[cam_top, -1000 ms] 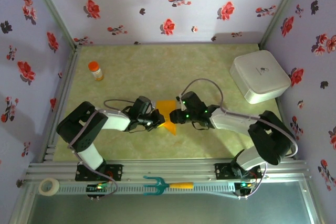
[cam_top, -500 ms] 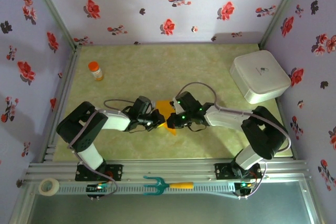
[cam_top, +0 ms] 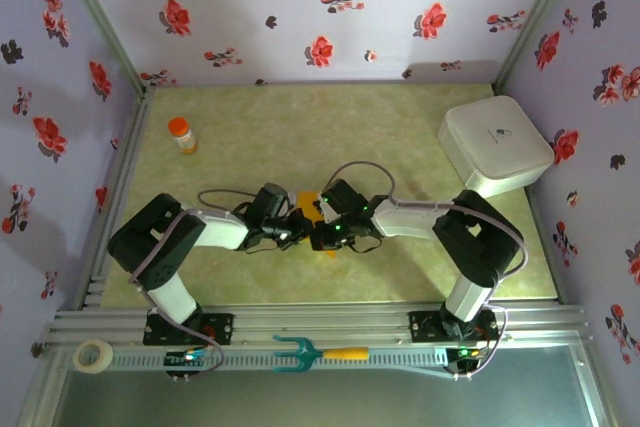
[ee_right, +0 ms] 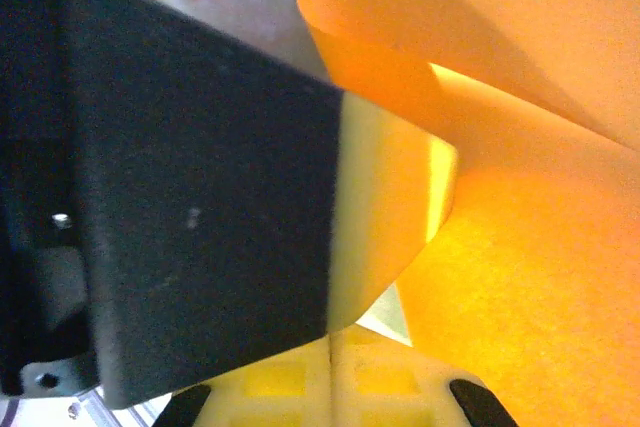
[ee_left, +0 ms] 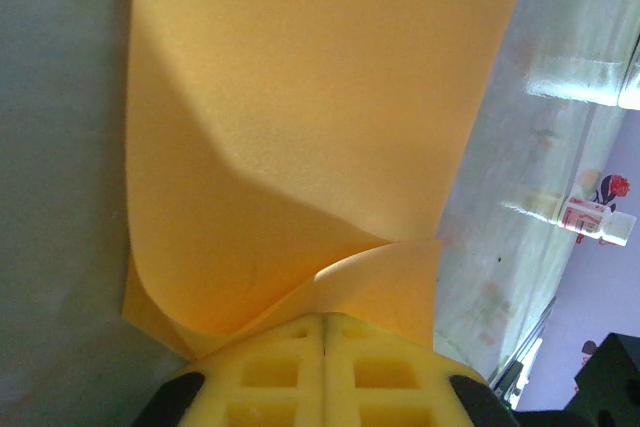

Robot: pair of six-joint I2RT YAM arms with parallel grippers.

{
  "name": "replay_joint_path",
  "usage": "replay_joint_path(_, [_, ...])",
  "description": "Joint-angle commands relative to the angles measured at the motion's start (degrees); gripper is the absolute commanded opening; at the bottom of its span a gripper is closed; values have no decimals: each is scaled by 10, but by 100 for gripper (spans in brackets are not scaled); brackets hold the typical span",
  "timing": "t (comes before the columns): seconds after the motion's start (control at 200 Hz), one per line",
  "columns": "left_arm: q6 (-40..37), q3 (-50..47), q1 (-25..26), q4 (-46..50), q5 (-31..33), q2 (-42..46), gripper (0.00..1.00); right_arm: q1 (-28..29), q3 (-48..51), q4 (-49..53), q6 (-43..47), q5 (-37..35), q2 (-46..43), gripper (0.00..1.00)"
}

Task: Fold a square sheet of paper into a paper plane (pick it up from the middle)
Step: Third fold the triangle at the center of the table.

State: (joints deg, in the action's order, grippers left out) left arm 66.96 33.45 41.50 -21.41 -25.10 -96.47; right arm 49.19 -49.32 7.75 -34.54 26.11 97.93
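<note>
At the centre of the top view, you are holding the left gripper (cam_top: 300, 230) and the right gripper (cam_top: 322, 235) nose to nose over the square sheet of paper (cam_top: 308, 200). It is sitting low over the table (cam_top: 400, 127) between them, well apart from the orange-capped bottle (cam_top: 181, 134) at upper left and the white box (cam_top: 495, 145) at upper right. From above, the two wrists are hiding most of the sheet; only a strip above them and a sliver below are showing.

Along the bottom edge of the left wrist view, the yellow fingers (ee_left: 270, 377) are pressing flat together. The sheet is funnelling into their seam and buckling into a curl at lower left. That side is clearly pinching the paper, probably to anchor it near the middle while the other arm works on a flap.

Over in the right wrist view, that arm's own fingers (ee_right: 390, 389) at the bottom are sitting closed pad to pad. The left gripper's dark body is crossing the left half of the frame, with a loop of orange bending round its yellow finger. The sheet is running right down to the right tips, but you cannot tell whether an edge is caught there. With both tips this close, a pull from either arm is risking a tear or a stray crease.
</note>
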Motion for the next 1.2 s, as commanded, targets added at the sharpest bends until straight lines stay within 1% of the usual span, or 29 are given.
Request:
replay_joint_path(0.0, [-14,3,4,17,9,-2,0,3,-11,19,-1,-17,11,3])
replay_joint_path(0.365, [-13,4,4,21,10,-4,0,-3,14,15,-1,-14,9,4])
replay_joint_path(1.195, [-13,3,4,30,15,-9,0,-24,113,-76,-48,35,-34,8])
